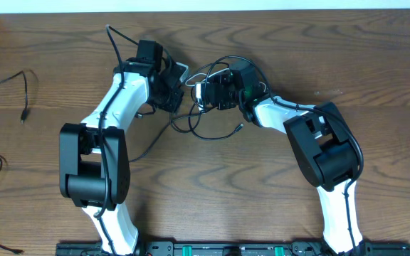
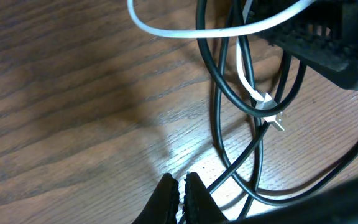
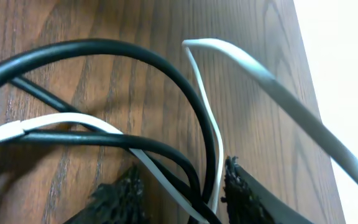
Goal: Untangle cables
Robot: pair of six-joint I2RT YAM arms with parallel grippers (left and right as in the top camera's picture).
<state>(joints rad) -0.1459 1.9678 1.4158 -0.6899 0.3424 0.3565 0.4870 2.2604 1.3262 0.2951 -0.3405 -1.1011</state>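
Partly done — 2 black cords [image 1: 25, 92] lie separate, well left of both pincers. To do: white cable [image 3: 241, 59] and black cables [image 3: 135, 53] tangled, passing between the parted jaws of the right pincer [image 3: 176, 193] — the left pincer [image 2: 179, 190], clenched on nothing visible, sits just beside them

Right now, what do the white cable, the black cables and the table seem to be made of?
The white cable looks like smooth matte plastic or rubber, bending softly. The black cables look rubbery, slightly glossy, catching light streaks. The table shows brown wood grain: wood or laminate, unclear.
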